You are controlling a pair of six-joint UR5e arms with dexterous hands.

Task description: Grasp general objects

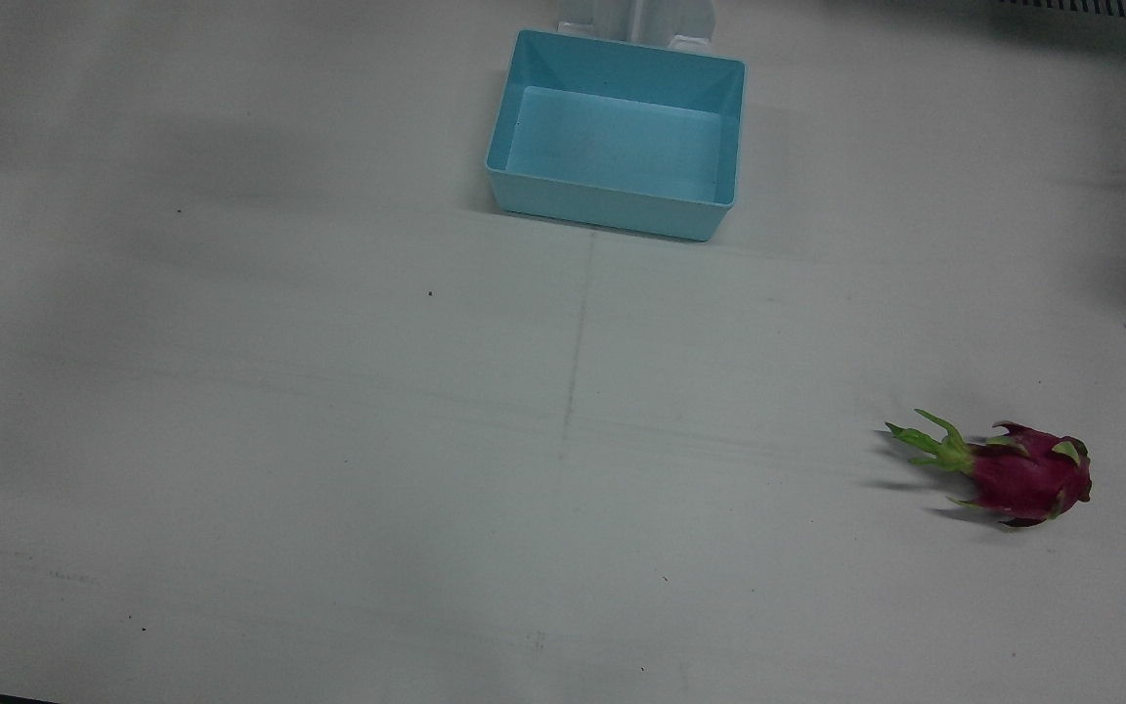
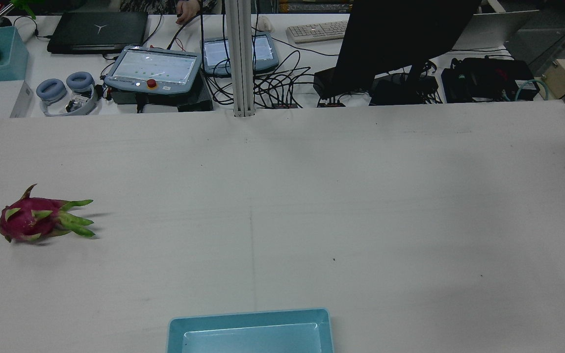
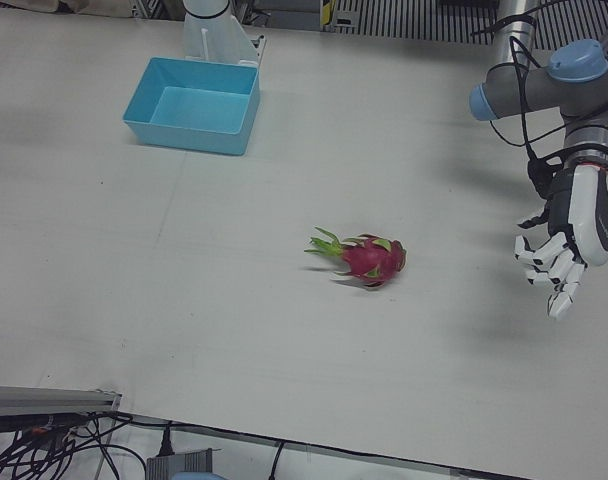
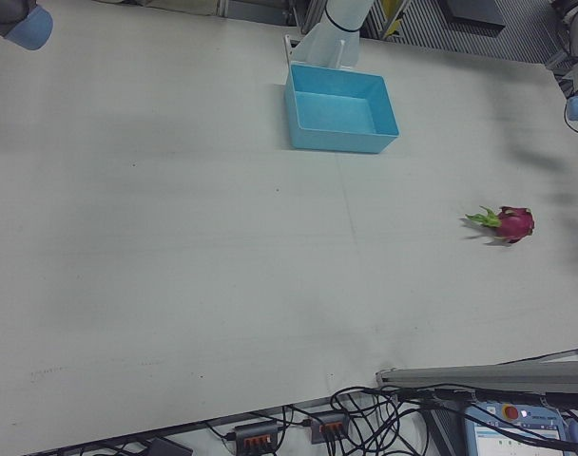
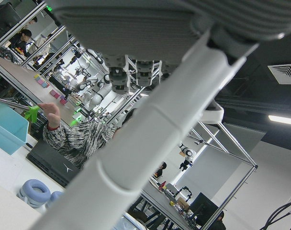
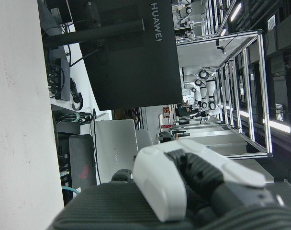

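A magenta dragon fruit (image 1: 1022, 474) with green leaf tips lies on its side on the white table, on my left arm's half. It also shows in the rear view (image 2: 32, 220), the left-front view (image 3: 369, 258) and the right-front view (image 4: 512, 223). My left hand (image 3: 559, 250) hangs above the table, off to the side of the fruit and well apart from it. Its fingers are spread and it holds nothing. Of my right hand only a part (image 6: 184, 182) shows, close to its own camera. I cannot tell how its fingers stand.
A light blue bin (image 1: 617, 137) with nothing in it stands at the table's robot side, near the middle (image 3: 194, 92). Beyond the table's far edge are a desk with teach pendants (image 2: 152, 68), cables and a black monitor (image 2: 400, 34).
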